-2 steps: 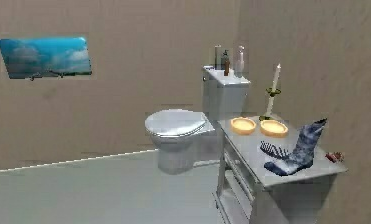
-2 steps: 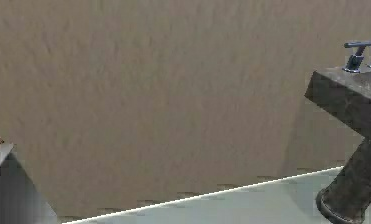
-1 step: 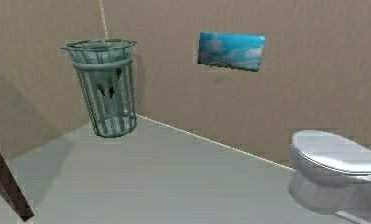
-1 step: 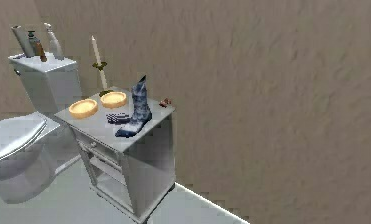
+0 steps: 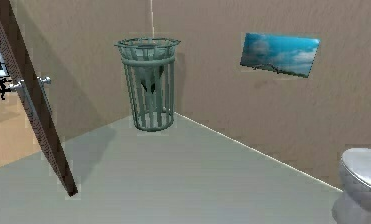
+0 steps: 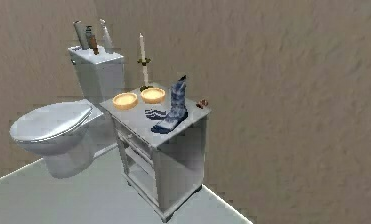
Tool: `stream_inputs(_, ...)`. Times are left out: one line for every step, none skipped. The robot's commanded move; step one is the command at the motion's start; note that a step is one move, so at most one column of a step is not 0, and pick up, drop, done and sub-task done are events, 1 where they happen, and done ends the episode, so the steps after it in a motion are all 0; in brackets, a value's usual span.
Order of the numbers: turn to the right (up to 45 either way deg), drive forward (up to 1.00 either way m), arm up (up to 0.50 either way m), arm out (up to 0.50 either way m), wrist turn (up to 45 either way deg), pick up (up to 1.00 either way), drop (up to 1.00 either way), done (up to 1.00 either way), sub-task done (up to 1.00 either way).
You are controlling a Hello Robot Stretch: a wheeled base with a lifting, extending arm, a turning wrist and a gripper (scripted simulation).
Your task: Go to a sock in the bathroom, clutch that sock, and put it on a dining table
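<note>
The sock [image 6: 171,108], blue and patterned, stands toe-down on the white bench [image 6: 185,158] in the middle of the arm side view. It sits near the front corner of the top.

From where I stand, the trouble is the company it keeps. Two glowing dishes [image 6: 126,99] sit just left of it, a tall candle [image 6: 143,55] rises behind them, and a small red thing [image 6: 201,103] lies to its upper right. A reach that comes in low or a touch too far left would likely tip the candle or shove a dish off the edge. The sock is upright, so a glancing contact could tip it over or push it off the bench onto the floor.

The toilet [image 6: 53,125] crowds the bench from the left. Its bowl also shows at the lower right of the forward view, so a careless turn of the base could bump it.

I cannot tell the arm's pose, nor whether the hand is released or clenched.
</note>
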Motion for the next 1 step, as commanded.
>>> stream_inputs(0.0,0.00,0.50,0.00,0.0,0.00,0.00,0.00,0.00)
